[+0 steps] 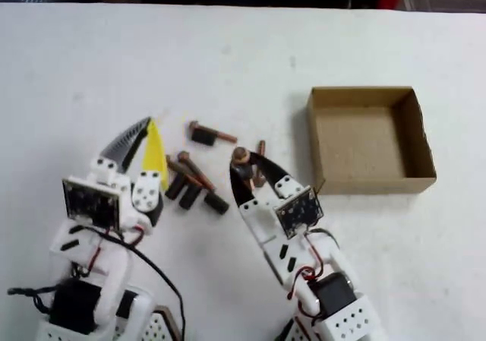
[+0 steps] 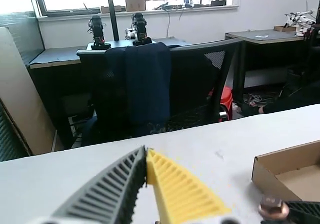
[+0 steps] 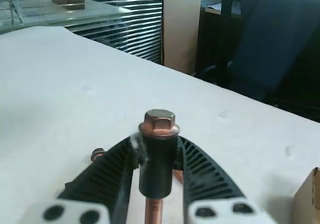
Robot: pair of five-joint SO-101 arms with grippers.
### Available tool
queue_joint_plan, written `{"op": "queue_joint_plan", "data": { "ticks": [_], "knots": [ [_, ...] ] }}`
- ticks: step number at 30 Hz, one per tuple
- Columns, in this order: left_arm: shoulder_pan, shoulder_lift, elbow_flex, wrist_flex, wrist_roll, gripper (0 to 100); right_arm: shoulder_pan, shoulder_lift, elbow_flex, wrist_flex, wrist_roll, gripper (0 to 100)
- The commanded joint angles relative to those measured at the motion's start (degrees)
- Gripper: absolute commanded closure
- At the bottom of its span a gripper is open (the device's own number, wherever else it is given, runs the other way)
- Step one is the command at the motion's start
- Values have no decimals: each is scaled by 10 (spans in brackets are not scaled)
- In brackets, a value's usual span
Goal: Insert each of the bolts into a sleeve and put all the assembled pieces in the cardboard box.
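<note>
My right gripper (image 1: 247, 168) is shut on an assembled piece (image 3: 158, 156), a copper bolt with a hex head run through a black sleeve, held upright between the black fingers (image 3: 107, 176). It hangs left of the cardboard box (image 1: 371, 138). My left gripper (image 1: 149, 122), one grey and one yellow finger (image 2: 182, 191), is shut with nothing in it, left of the loose parts. Several bolts and sleeves (image 1: 194, 181) lie between the arms, one bolt beside a sleeve (image 1: 209, 134) farther back. Another bolt (image 1: 260, 149) lies by the right gripper.
The cardboard box (image 2: 287, 171) is open at the top and holds nothing. The white table (image 1: 228, 60) stretches wide behind the parts. A chair with a dark jacket (image 2: 147, 87) stands beyond the table's far edge.
</note>
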Motion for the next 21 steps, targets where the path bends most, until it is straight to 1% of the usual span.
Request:
{"op": "queue_joint_plan", "data": {
  "ticks": [1,3,8,12,15,17,21],
  "knots": [
    [-12,-62,32,15,-4,978,3,-7,5,2,10,981],
    [-16,-87,59,18,-4,978,3,-7,5,14,10,981],
    [-43,-83,93,18,-1,978,10,-7,5,39,10,982],
    [-54,-83,140,15,-1,978,55,-7,-10,50,10,982],
    [-65,-83,175,14,-1,978,104,-7,-58,120,11,982],
    [-75,-83,186,14,-1,978,132,-7,-98,173,33,982],
    [-88,-83,212,14,-1,978,175,-3,-148,220,64,982]
  ]
}}
